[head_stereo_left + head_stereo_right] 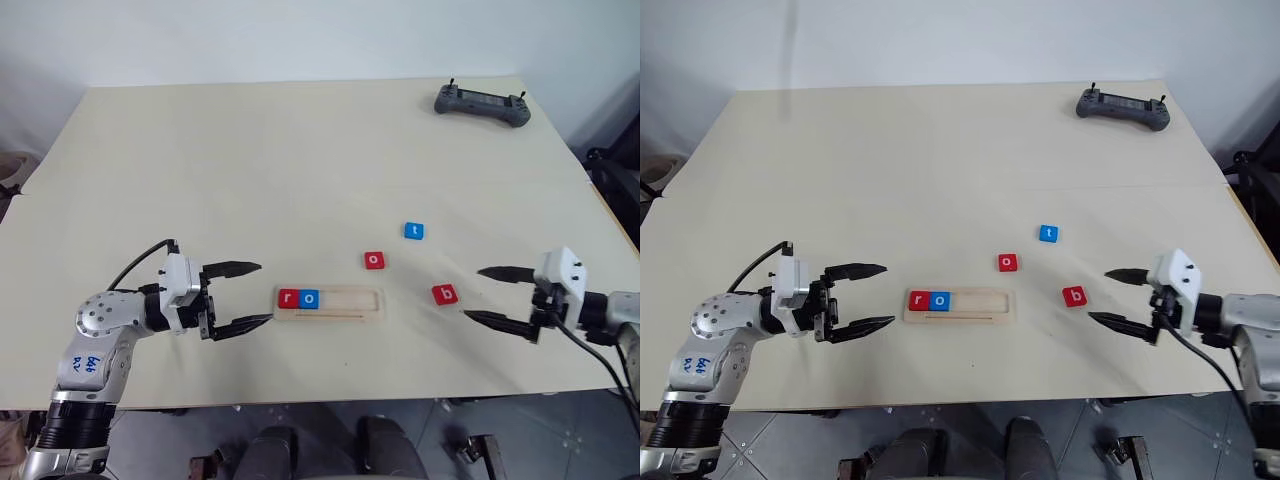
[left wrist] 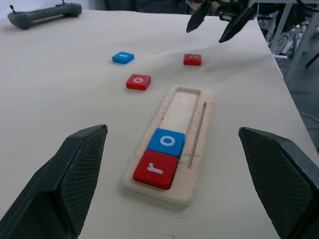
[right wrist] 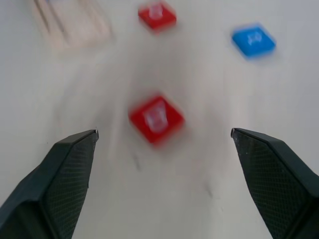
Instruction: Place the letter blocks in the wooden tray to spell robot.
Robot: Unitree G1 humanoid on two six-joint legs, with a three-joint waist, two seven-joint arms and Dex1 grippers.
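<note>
1. Lying near the front edge of the pale table (image 1: 300, 150), the wooden tray (image 1: 345, 303) runs lengthwise from 9 o'clock to 3 o'clock in the head views.
2. Its 9 o'clock end holds two letter blocks side by side and touching: the red r block (image 1: 289, 298) at the very end, then the blue o block (image 1: 309, 298) just toward 3 o'clock of it. The rest of the tray's recess is bare wood.
3. Three blocks lie loose on the table. The red o block (image 1: 374, 260) sits just beyond the tray's far long side, near its 3 o'clock end, at about 1 o'clock from the tray's middle.
4. The blue t block (image 1: 414, 231) lies farther out at 1 o'clock from the red o block, apart from it.
5. The red b block (image 1: 445, 294) lies at 3 o'clock of the tray, near its end but not touching.
6. The left gripper (image 1: 246, 295) hangs at 9 o'clock of the tray, just beside its end, pointing along it; its fingers are spread wide with nothing between them.
7. The right gripper (image 1: 487, 294) is at 3 o'clock of the red b block, near it but apart, pointing toward it; its fingers are also spread wide and hold nothing.
8. A dark grey controller (image 1: 482, 102) rests at the far 1 o'clock corner of the table, well apart from everything else.
</note>
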